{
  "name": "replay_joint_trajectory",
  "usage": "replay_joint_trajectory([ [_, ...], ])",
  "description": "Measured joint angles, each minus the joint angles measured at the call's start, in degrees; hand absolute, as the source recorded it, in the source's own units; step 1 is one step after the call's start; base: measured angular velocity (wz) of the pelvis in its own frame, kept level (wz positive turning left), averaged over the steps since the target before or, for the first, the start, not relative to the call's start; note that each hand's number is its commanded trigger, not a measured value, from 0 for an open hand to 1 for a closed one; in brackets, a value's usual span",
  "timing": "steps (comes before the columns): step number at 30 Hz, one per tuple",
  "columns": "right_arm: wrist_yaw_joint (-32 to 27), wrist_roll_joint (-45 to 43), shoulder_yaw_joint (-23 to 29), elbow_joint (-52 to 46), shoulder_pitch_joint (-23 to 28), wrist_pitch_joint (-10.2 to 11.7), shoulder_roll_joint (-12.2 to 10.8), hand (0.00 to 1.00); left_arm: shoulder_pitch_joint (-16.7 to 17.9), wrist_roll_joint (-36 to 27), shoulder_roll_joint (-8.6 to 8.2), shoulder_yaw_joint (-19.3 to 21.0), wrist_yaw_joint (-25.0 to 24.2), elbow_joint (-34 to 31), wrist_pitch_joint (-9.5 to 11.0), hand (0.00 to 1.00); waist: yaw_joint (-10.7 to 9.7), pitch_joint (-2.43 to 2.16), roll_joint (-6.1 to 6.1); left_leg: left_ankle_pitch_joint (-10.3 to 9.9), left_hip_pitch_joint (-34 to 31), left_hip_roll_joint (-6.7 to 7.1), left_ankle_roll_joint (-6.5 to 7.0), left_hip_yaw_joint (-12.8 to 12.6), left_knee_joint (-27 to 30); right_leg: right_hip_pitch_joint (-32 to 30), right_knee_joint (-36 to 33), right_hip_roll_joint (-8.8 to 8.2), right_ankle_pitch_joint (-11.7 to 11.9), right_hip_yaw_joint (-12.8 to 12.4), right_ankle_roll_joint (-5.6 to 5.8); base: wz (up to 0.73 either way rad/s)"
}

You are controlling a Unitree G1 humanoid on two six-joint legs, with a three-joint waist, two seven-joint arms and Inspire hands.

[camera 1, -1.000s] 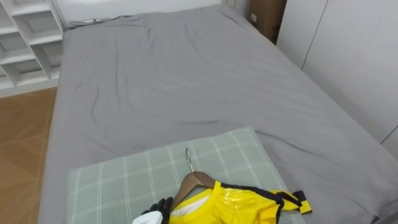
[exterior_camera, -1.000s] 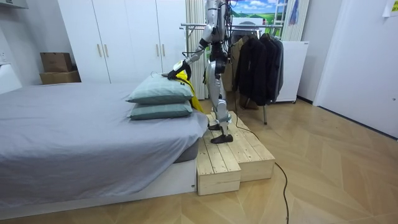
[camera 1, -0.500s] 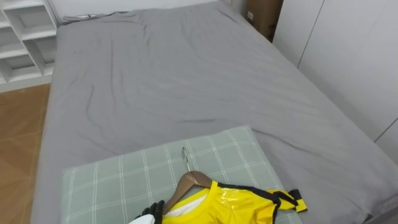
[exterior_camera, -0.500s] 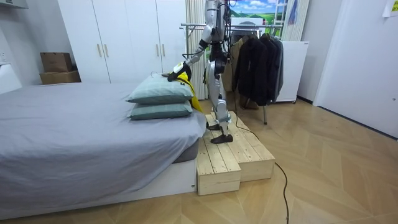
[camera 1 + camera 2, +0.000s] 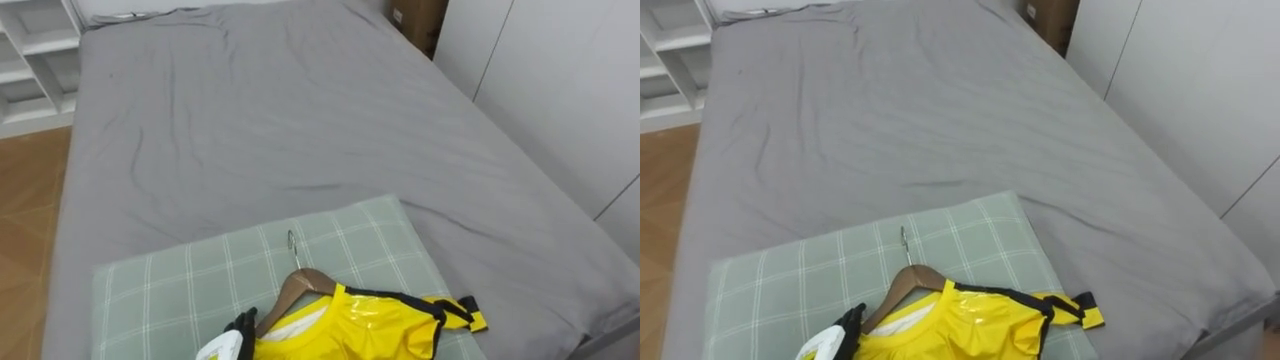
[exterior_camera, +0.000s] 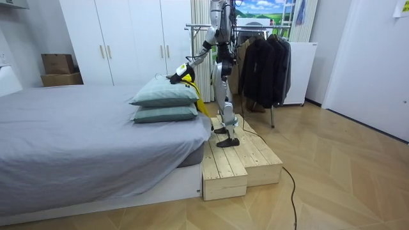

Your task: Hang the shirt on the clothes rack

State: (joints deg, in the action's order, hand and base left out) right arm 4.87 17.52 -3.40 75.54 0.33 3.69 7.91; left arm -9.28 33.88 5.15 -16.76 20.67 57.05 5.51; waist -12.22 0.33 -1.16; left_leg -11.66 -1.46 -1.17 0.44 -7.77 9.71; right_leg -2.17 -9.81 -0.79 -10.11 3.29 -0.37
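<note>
Yellow garment (image 5: 372, 328) with black trim lies on a wooden hanger (image 5: 292, 293), flat on a green checked pillow (image 5: 170, 292) at the near end of the bed (image 5: 280, 130); the hanger's metal hook (image 5: 291, 243) points toward the far end of the bed. Eye views, left to right: a white shelf unit (image 5: 30, 55) stands at the far left beside the bed, with wood floor (image 5: 25, 195) in front of it. The grey sheet covers the bed across the middle, lightly creased. The left hand (image 5: 241, 324) enters at the lower left edge, its dark fingers against the left shoulder of the hanger where the garment's collar begins; whether the fingers close round the hanger cannot be told. The garment spreads from there to the right, its black strap ending near the pillow's right edge. A cardboard box (image 5: 415, 18) sits at the far right corner, next to white cupboard doors (image 5: 560, 90). Room view, left to right: the bed, then two stacked pillows (image 6: 165, 114) at its foot with the garment on top and partly hanging down their side. The robot stands upright on a wooden platform (image 6: 239, 160) beside the pillows, one arm stretched out to the garment. A rack of dark clothes (image 6: 262, 64) stands behind it.
</note>
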Motion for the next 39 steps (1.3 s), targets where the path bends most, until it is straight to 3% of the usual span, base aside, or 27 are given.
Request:
replay_joint_trajectory([
  [12,-0.47,0.23,-1.64,0.62,-1.01,0.02,0.26,0.0,-1.34,-4.45,0.02,-0.31,-1.06,0.77,0.01,0.0,-0.13,0.48,0.68,0.01,-0.45,-0.03,-0.01,-0.03,0.02,-0.4,0.07,0.02,0.04,-0.03,-0.01,0.0],
  [33,-0.55,0.07,-1.68,1.08,-1.48,-0.04,0.28,0.0,-2.35,-4.5,0.59,-0.18,-3.84,0.88,-0.18,0.0,-0.1,0.47,0.85,0.27,-1.07,-0.02,-0.16,-0.05,-0.01,-1.04,0.05,0.04,0.04,-0.03,-0.02,0.0],
  [39,-0.43,0.02,-2.1,1.09,-1.53,-0.09,0.34,0.0,-4.78,-4.56,-0.16,-0.23,-3.84,5.27,-0.19,0.0,-0.1,0.51,0.78,0.28,-1.1,-0.03,-0.15,-0.05,-0.07,-1.05,0.04,0.04,0.05,-0.03,-0.03,0.0],
])
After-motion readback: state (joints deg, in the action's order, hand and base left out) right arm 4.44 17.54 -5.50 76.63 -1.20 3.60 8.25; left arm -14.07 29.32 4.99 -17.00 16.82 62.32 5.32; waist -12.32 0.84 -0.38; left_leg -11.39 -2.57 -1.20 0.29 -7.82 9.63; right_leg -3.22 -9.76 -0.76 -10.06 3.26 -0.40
